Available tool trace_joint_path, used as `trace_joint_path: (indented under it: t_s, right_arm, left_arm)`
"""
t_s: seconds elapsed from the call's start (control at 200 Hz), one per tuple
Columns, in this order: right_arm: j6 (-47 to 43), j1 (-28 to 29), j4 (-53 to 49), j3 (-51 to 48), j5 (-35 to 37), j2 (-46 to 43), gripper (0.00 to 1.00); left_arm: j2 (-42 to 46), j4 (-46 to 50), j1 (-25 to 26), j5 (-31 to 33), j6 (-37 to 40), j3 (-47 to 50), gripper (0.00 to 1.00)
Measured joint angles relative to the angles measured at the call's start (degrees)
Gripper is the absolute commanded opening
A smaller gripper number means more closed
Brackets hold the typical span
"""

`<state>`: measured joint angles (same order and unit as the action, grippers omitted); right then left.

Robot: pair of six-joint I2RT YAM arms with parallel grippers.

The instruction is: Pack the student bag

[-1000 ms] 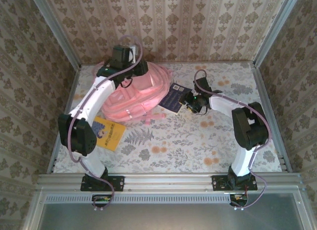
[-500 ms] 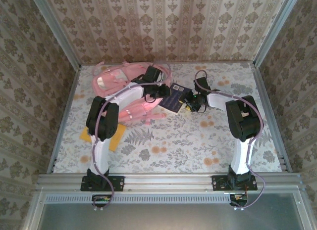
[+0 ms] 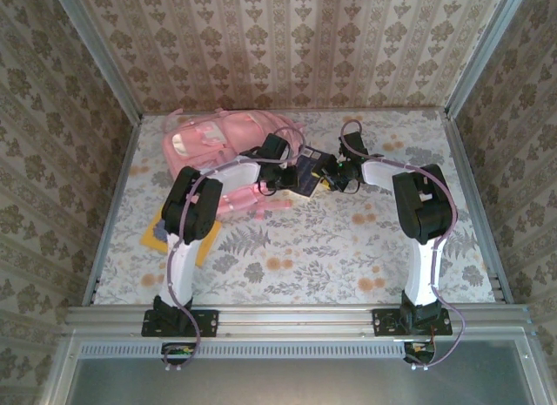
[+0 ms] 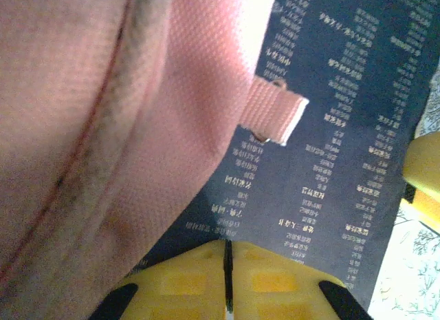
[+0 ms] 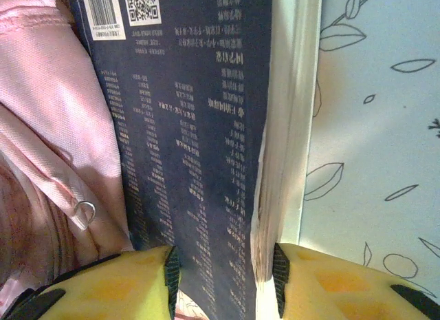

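Note:
The pink student bag (image 3: 218, 148) lies at the back left of the table, opening upward. A dark blue book (image 3: 311, 167) rests against its right edge, back cover up. My left gripper (image 3: 285, 170) hovers where bag and book meet. In the left wrist view its yellow jaws (image 4: 227, 265) are shut over the book's cover (image 4: 330, 162), beside the bag's pink fabric (image 4: 82, 127). My right gripper (image 3: 331, 176) sits at the book's right edge. In the right wrist view it (image 5: 223, 275) straddles the book (image 5: 192, 127), jaws partly open, right pad at the page edge.
A yellow book (image 3: 152, 235) lies flat at the front left, partly under my left arm. A pink strap loop (image 4: 275, 112) of the bag lies on the blue cover. Patterned walls close in the back and both sides. Floral tabletop (image 3: 331, 248) stretches in front.
My left arm swung down from above the bag rightward to the blue book and its jaws closed. The bag's top now lies open toward the back left. My right jaws narrowed around the book.

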<state>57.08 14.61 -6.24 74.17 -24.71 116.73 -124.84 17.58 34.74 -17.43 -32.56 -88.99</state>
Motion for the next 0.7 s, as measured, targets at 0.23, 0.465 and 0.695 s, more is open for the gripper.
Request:
trace_joint_path:
  t_s: [0.23,0.465,0.695]
  right_arm:
    - [0.42,0.31,1.22,0.39,-0.17,0.0,0.37]
    - [1.9,1.09,5.62,0.46,-1.27,0.37,0.1]
    - [1.27,1.16,5.97,-0.04,-1.18,0.44,0.0]
  left_arm:
    - [0.02,-2.86,0.04,-0.74,-0.92,1.22,0.03]
    - [0.04,-5.42,-0.15,-2.08,-1.7,2.32,0.0]
    - [2.25,-7.8,-1.44,-3.8,-2.43,5.46,0.09]
